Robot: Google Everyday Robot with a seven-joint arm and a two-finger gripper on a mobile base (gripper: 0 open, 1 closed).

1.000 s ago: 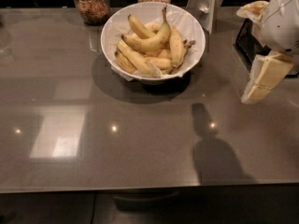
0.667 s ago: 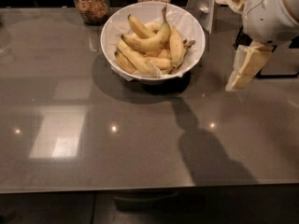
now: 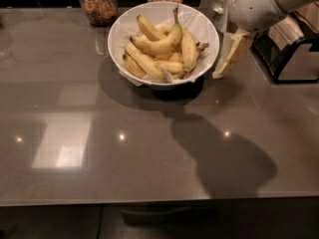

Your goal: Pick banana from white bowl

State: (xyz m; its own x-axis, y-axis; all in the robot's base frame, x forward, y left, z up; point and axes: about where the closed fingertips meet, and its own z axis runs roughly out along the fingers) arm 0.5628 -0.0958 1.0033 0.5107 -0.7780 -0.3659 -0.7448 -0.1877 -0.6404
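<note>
Gripper [image 3: 228, 59] hangs just right of the white bowl [image 3: 115, 34], far centre of the worktop [image 3: 149, 158]; it is open. Bananas [image 3: 159, 43] sit piled in the bowl. Risks: clipping the rim and shoving the bowl, or snagging the paper lining. Versus earlier, the gripper is further left and closer to the bowl; the bananas are unmoved.

The white bowl [image 3: 118, 31] stood upright on the counter [image 3: 99, 148], toward its far edge. It was large, round and deep, with smooth sides and a crumpled white paper lining showing along the rim. Yellow bananas [image 3: 149, 63] lay heaped inside and filled most of it, some with brown tips. The uppermost banana [image 3: 162, 45] curved across the pile, its stem pointing up and away. The gripper [image 3: 230, 54] hung just outside the bowl's rim, on the right of the view, apart from the fruit.
</note>
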